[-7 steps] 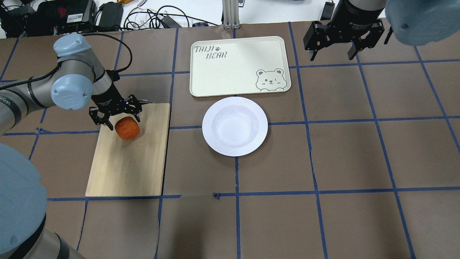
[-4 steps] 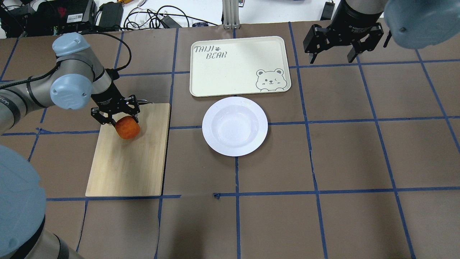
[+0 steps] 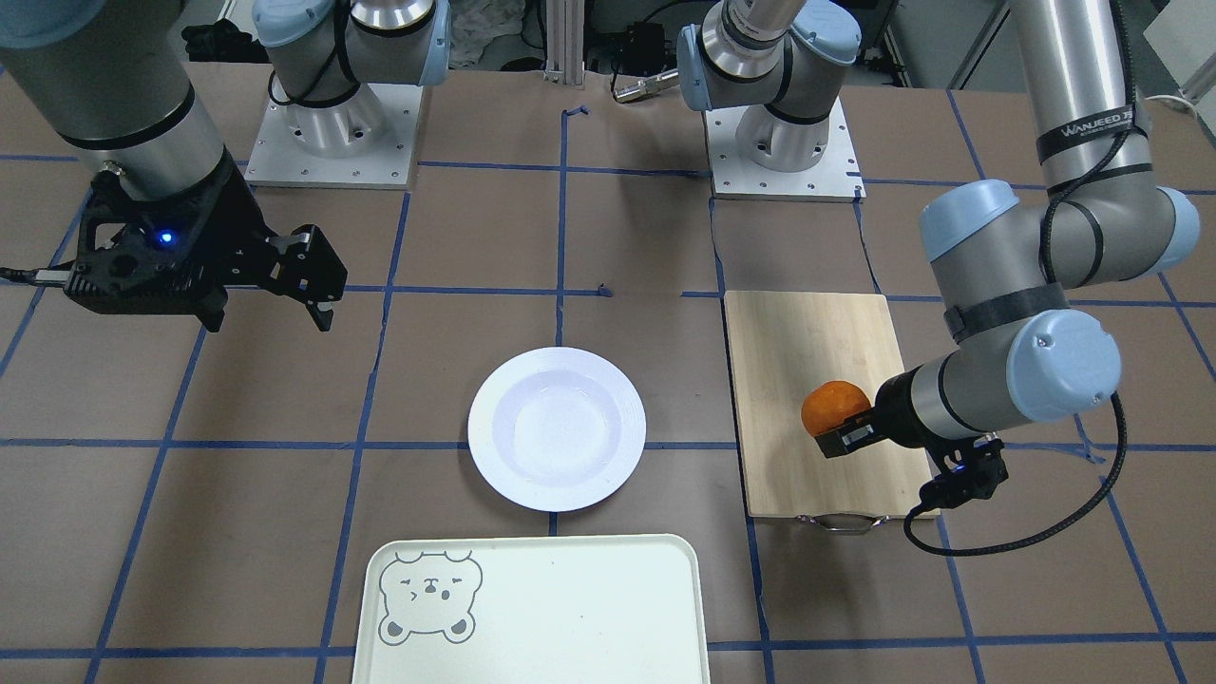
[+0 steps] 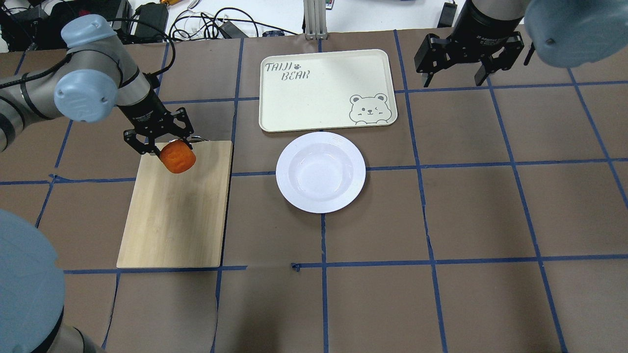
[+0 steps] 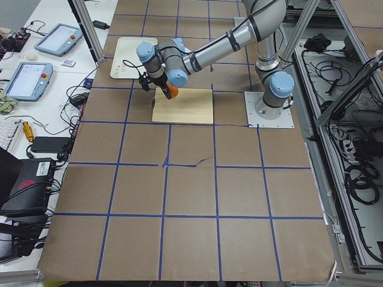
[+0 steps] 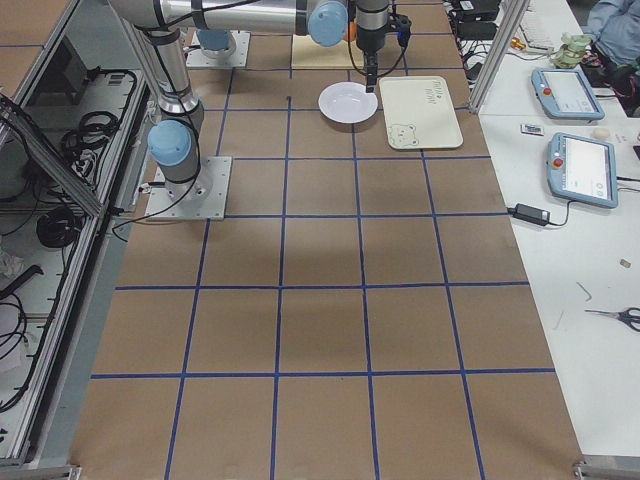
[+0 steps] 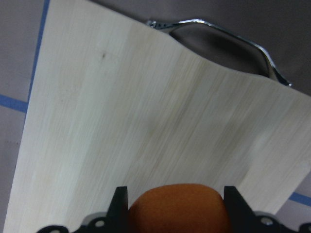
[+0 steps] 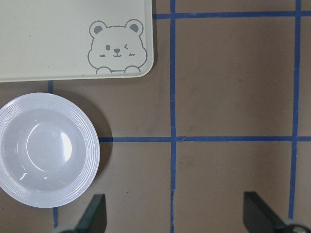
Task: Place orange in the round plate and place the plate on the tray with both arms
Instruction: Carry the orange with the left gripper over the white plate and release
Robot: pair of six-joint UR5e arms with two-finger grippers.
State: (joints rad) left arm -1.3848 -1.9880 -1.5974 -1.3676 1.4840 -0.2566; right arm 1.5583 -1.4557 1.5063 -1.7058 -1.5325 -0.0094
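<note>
My left gripper (image 4: pixel 169 149) is shut on the orange (image 4: pixel 177 157), a small bright-orange fruit held just above the far end of the wooden cutting board (image 4: pixel 176 215). In the left wrist view the orange (image 7: pixel 177 206) sits pinched between both black fingers. The round plate (image 4: pixel 320 172), white and glossy, lies empty at the table's middle, right of the board. The tray (image 4: pixel 326 90), pale with a grey bear face, lies just beyond the plate. My right gripper (image 4: pixel 456 73) hangs open and empty beside the tray's right end, looking down on the plate (image 8: pixel 46 150) and tray (image 8: pixel 73 39).
The cutting board (image 3: pixel 817 380) has a metal handle (image 7: pixel 223 36) at its far end. Cables and black boxes (image 4: pixel 98 19) line the table's far edge. Brown table surface with blue tape lines surrounds plate and tray.
My left gripper has risen with the orange and drawn it toward the board's far end. The right gripper has barely shifted.
</note>
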